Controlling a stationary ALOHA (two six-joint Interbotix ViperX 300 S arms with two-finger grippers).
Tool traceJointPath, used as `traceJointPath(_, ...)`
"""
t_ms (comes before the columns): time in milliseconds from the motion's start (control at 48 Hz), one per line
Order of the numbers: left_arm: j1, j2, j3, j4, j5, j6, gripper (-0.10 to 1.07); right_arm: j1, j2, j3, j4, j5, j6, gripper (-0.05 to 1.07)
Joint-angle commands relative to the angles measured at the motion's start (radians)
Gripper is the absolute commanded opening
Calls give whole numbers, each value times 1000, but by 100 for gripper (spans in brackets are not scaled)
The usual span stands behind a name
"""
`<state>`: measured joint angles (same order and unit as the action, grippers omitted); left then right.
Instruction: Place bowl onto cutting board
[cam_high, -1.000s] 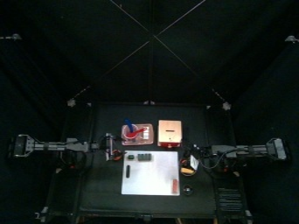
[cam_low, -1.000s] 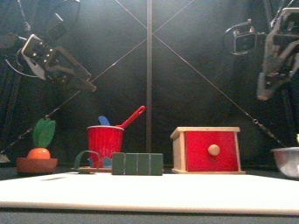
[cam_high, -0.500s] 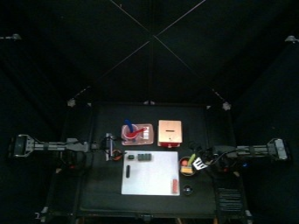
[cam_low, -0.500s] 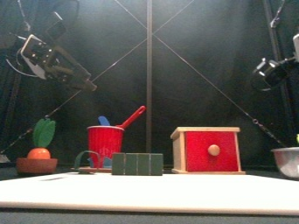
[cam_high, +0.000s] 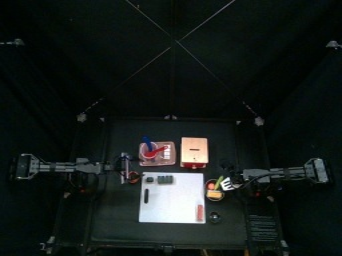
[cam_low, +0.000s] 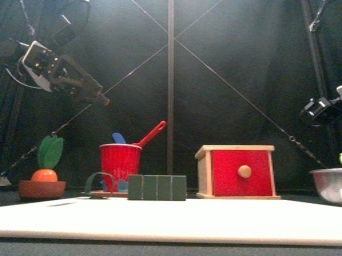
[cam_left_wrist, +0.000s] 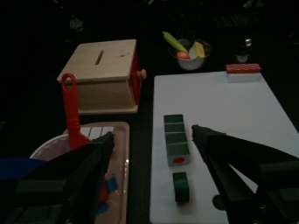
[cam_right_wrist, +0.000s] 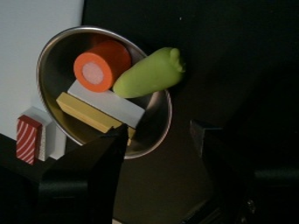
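Bowl (cam_right_wrist: 103, 92) sits just off the cutting board's (cam_high: 171, 198) right edge, at mid-right of your top view, directly under the right gripper (cam_right_wrist: 158, 166), whose jaws stand wide and empty. Your right arm is nearer. Both wrist views show the bowl's toy food; the front view catches just its left side.

Dim scene inside black curtains (cam_low: 241, 80). Light falls from overhead, brightening the white cutting board (cam_low: 171, 222), which glares softly in the front view. Wrist views look murky, with soft, blurred edges.
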<state>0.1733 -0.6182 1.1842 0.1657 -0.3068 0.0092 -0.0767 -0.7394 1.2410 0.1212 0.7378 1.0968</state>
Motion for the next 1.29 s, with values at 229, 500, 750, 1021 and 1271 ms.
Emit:
traceJointPath(229, 3, 0, -12, -2, -5, 0, 103, -41, 20, 5, 3, -55, -5, 71)
traceJointPath(500, 2, 0, -9, -3, -2, -2, 103, -38, 26, 14, -5, -75, -5, 66)
traceJointPath(750, 2, 0, -11, -3, -2, -2, 103, -38, 28, 12, -18, -75, -5, 66)
traceJointPath(1021, 2, 0, -14, -2, -2, -2, 103, -37, 26, 2, -21, -67, -8, 55)
traceJointPath(1271, 3, 0, -18, -2, -2, -2, 103, -37, 11, -21, -41, -58, -14, 50)
